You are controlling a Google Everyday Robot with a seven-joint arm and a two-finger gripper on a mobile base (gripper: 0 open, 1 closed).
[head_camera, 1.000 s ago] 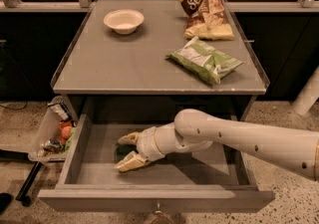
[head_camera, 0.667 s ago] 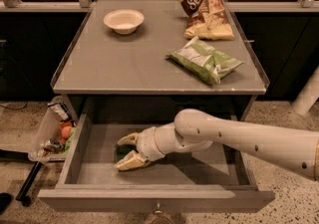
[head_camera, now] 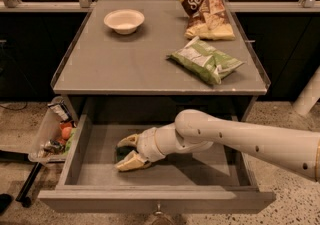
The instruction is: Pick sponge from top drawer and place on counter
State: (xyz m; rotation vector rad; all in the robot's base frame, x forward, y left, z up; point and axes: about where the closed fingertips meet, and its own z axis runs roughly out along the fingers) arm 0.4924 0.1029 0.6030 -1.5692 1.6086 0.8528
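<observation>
Jaws closed, my gripper (head_camera: 120,155) sits low in the left half of the top drawer (head_camera: 150,201), one finger on each side of the sponge (head_camera: 122,153). Only a dark green sliver of the sponge shows between them, lying on the drawer floor; I cannot tell its long axis or which way it points. My arm (head_camera: 235,136) reaches in from the right, across the pulled-out drawer. Above, the counter (head_camera: 130,64) carries a white bowl (head_camera: 124,20) at the back left, a green snack bag (head_camera: 206,60) toward the right, and a chip bag (head_camera: 204,9) behind it. A clear bin (head_camera: 50,131) stands just left of the drawer.
</observation>
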